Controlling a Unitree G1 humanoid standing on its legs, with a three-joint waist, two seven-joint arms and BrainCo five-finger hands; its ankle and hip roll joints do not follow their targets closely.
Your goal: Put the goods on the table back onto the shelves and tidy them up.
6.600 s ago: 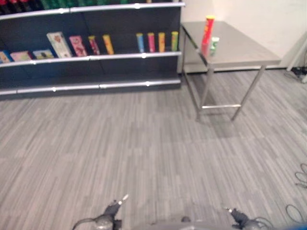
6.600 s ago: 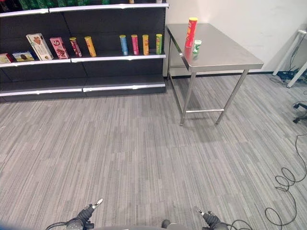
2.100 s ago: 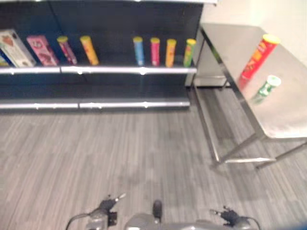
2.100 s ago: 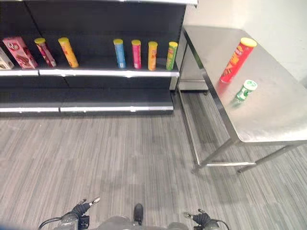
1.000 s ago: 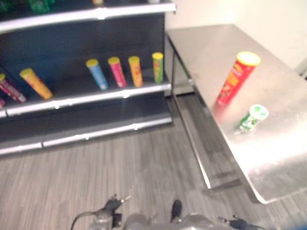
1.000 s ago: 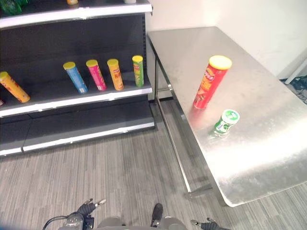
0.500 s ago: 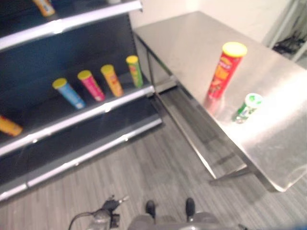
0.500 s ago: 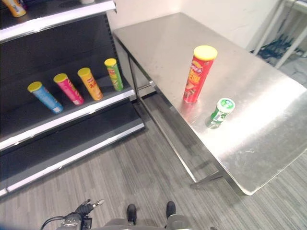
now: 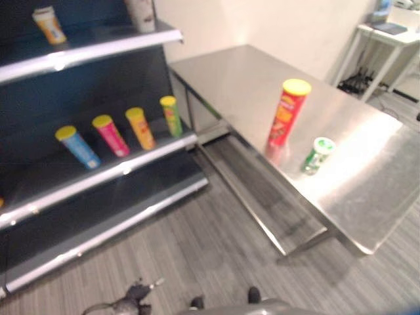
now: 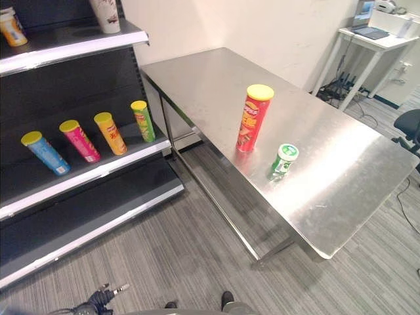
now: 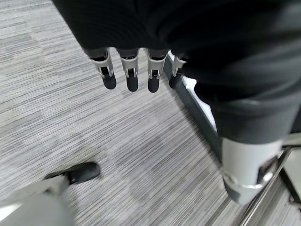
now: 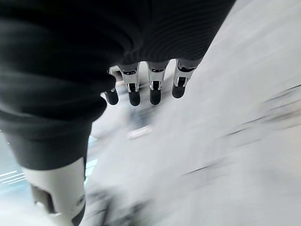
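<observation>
A tall red can with a yellow lid (image 10: 252, 118) stands upright on the steel table (image 10: 341, 197). A short green can with a white lid (image 10: 282, 161) stands just to its right, apart from it. The dark shelf unit (image 10: 79, 177) is on the left, with blue (image 10: 42, 152), pink (image 10: 80, 140), orange (image 10: 109, 132) and green (image 10: 142, 121) tubes leaning in a row on its middle shelf. My left hand (image 11: 131, 70) hangs over the grey floor with straight fingers and holds nothing. My right hand (image 12: 141, 84) is raised with straight fingers, empty.
The upper shelf carries an orange pack (image 10: 8, 27) and a white cup (image 10: 108, 16). A white desk (image 10: 371, 39) stands at the back right against the wall, and a dark office chair (image 10: 410, 125) shows at the right edge. Striped grey floor (image 10: 164, 249) lies between me and the shelf.
The camera has swung right and closer, so the table now takes the middle and right of the picture. The two cans stand as before. Both hands are still empty, the right now raised.
</observation>
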